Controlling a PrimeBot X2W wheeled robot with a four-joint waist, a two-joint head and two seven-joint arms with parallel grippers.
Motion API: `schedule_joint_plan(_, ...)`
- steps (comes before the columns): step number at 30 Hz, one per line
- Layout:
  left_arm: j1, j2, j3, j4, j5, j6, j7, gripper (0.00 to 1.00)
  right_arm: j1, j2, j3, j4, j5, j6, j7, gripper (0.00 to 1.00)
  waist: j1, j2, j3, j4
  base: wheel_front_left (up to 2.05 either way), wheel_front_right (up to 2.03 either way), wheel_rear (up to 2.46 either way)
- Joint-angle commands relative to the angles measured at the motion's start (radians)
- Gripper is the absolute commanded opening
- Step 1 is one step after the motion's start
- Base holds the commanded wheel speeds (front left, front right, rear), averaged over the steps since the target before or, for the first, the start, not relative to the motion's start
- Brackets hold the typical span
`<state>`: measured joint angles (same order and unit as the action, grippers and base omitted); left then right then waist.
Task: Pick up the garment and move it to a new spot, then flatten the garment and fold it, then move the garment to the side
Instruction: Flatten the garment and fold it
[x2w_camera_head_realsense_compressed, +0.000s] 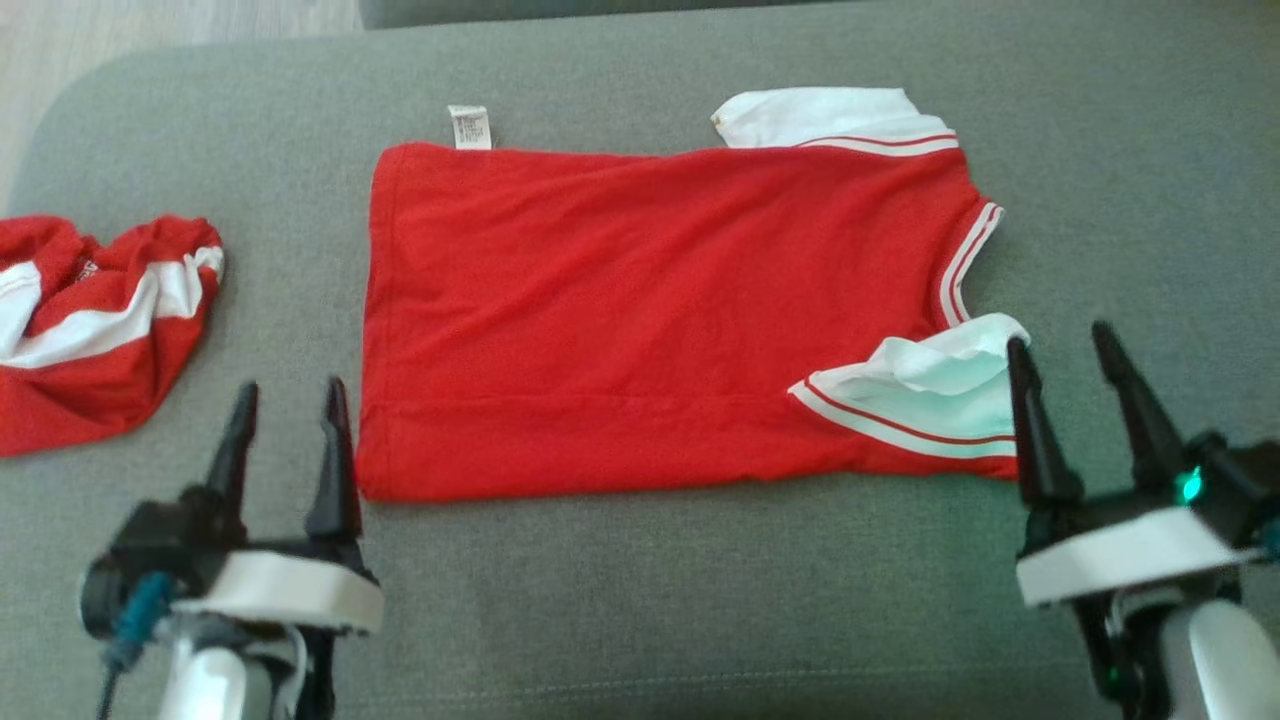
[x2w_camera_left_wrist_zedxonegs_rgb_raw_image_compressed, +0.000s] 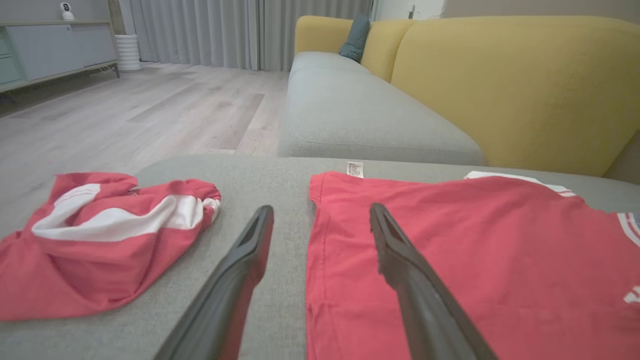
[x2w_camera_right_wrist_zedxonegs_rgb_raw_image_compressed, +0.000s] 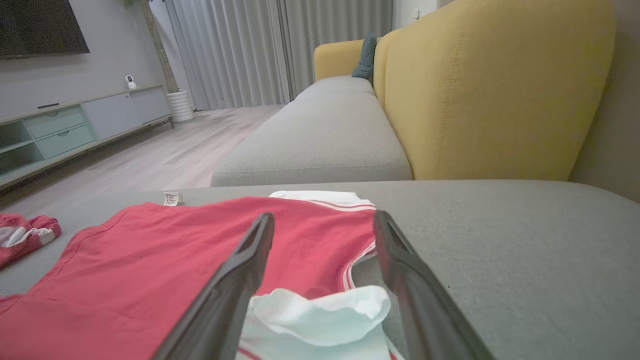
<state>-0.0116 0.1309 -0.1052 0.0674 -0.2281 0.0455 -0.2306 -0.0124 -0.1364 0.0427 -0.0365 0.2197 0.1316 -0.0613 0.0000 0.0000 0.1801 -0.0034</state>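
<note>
A red garment (x2w_camera_head_realsense_compressed: 640, 320) with white sleeves lies spread flat on the grey cushion (x2w_camera_head_realsense_compressed: 640, 620), neck to the right, hem to the left. My left gripper (x2w_camera_head_realsense_compressed: 288, 400) stands open by the hem's near corner, one finger over the cloth's edge (x2w_camera_left_wrist_zedxonegs_rgb_raw_image_compressed: 400, 260), holding nothing. My right gripper (x2w_camera_head_realsense_compressed: 1060, 345) is open too, beside the crumpled near white sleeve (x2w_camera_right_wrist_zedxonegs_rgb_raw_image_compressed: 320, 315). The garment (x2w_camera_left_wrist_zedxonegs_rgb_raw_image_compressed: 450, 260) runs flat to the right in the left wrist view. In the right wrist view it (x2w_camera_right_wrist_zedxonegs_rgb_raw_image_compressed: 150, 265) stretches away to the left.
A second red and white garment (x2w_camera_head_realsense_compressed: 90, 320) lies bunched at the cushion's left edge (x2w_camera_left_wrist_zedxonegs_rgb_raw_image_compressed: 100, 240). A yellow sofa back (x2w_camera_right_wrist_zedxonegs_rgb_raw_image_compressed: 490, 90) rises beyond the cushion, with a grey seat (x2w_camera_left_wrist_zedxonegs_rgb_raw_image_compressed: 360, 120) in front. Wooden floor lies off to the left.
</note>
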Motion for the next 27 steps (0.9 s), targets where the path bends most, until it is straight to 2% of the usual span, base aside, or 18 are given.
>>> schedule_joint_plan(1,-0.016,0.01,0.028,-0.033,0.011,0.009,-0.008,1.0,-0.006,-0.005,0.016,-0.04,-0.005,-0.001,0.002,1.0,0.0,0.0,-0.006,-0.002,0.0,0.0,0.0)
schedule_joint_plan(16,0.005,0.02,-0.001,-0.007,0.016,0.01,0.008,1.0,0.043,0.02,0.008,-0.062,0.009,-0.001,0.035,1.0,0.0,0.0,-0.02,-0.003,0.0,0.0,0.0)
schedule_joint_plan(21,-0.016,0.021,-0.023,0.04,0.0,-0.016,0.031,1.0,0.042,0.014,0.002,-0.016,0.003,-0.001,0.055,1.0,0.0,0.0,0.003,0.001,0.0,0.0,0.0)
schedule_joint_plan(27,-0.056,0.011,-0.044,0.151,-0.038,-0.057,0.068,1.0,0.022,0.003,-0.011,0.103,-0.005,-0.001,0.09,1.0,0.0,0.0,0.046,0.003,0.0,0.0,0.0)
